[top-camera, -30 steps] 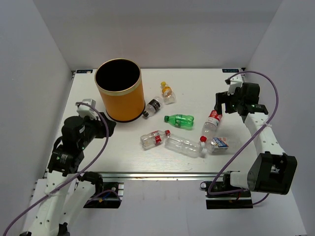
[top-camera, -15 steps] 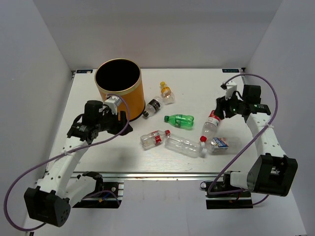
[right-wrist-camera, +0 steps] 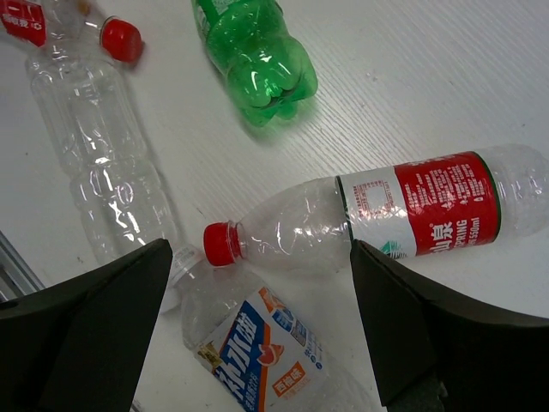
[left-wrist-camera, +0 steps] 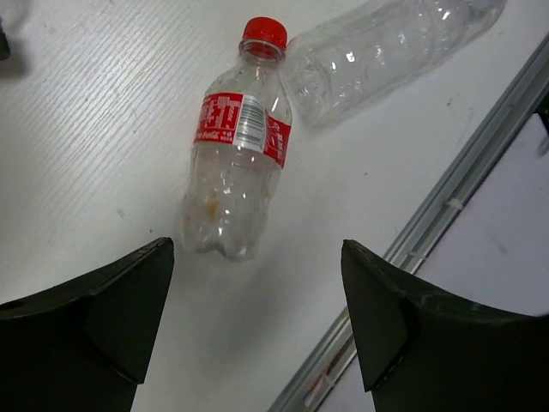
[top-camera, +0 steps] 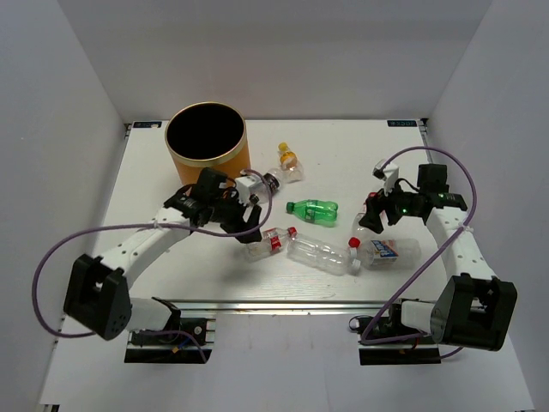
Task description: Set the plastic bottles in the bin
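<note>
Wide-spread gripper point(right-wrist-camera: 260, 249) over red-labelled bottle point(right-wrist-camera: 386, 215), between green bottle point(right-wrist-camera: 257, 64) and blue-labelled bottle point(right-wrist-camera: 253, 352).

Two slim arms, left arm point(top-camera: 137, 247) and right arm point(top-camera: 461, 243), alike in build: white shells along the long links, black boxy motor blocks at the joints. Big black housing point(top-camera: 94, 296) low on each, rounded at the corners. Black clamp plates point(top-camera: 167, 339) underneath, with small wires and bits of red showing. One purple cable point(top-camera: 35, 287) looping wide beside each arm. Small green light point(top-camera: 403, 206) glowing on the right wrist. Matte black for left claw point(left-wrist-camera: 257, 247) and right claw point(right-wrist-camera: 259, 249) alike, each with two broad wedge-shaped fingers point(left-wrist-camera: 120, 309), flat on the inner faces.
</note>
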